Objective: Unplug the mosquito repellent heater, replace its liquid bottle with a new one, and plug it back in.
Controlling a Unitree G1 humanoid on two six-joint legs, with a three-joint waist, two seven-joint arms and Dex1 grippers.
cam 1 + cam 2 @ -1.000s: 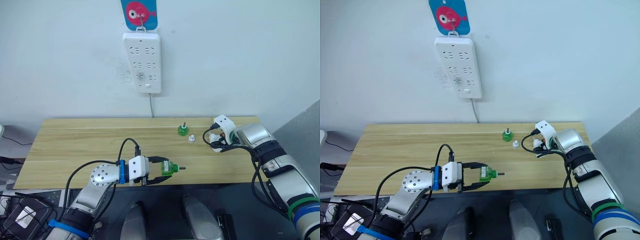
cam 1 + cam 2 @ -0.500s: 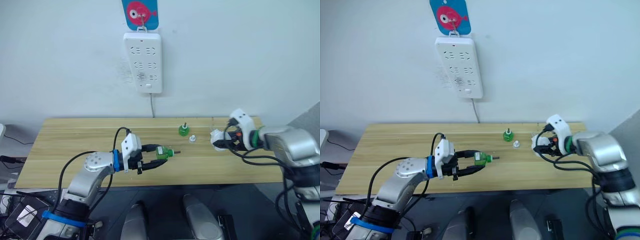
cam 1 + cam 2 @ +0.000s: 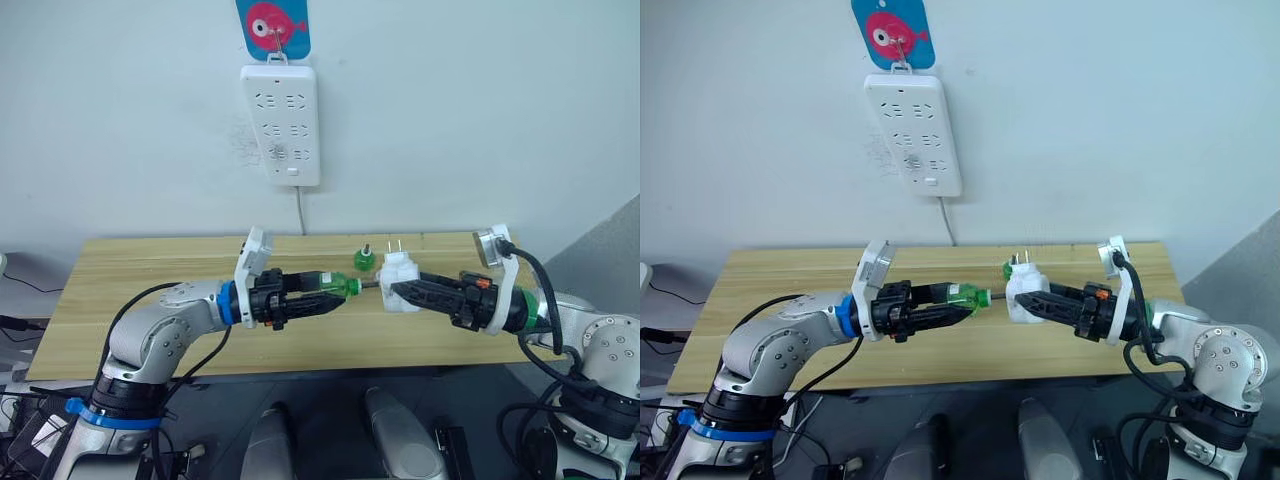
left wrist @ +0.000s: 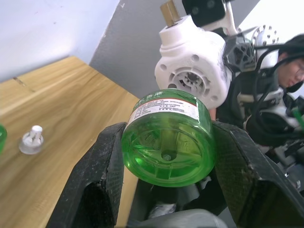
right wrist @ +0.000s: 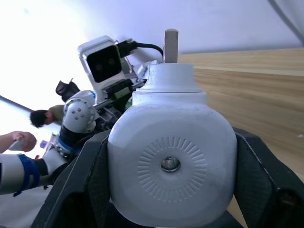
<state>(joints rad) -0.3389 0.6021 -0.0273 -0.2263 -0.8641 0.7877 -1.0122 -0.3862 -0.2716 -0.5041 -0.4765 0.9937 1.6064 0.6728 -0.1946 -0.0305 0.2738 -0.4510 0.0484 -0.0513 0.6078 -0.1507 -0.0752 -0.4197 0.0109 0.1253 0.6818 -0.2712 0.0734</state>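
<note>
Above table point(image 3: 150, 300) centre | left gripper point(image 3: 335, 292) clamps green bottle point(image 3: 340, 288), wick toward 3 o'clock | right gripper point(image 3: 392, 292) clamps heater point(image 3: 399, 270) | wrist view adds loose cap point(image 4: 32, 140)

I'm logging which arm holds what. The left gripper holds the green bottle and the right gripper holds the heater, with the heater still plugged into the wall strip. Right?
Not quite. The mosquito repellent heater is unplugged: the left eye view shows it held over the table, prongs bare, well below the power strip. The left gripper does hold the green bottle, the right gripper the heater.
</note>
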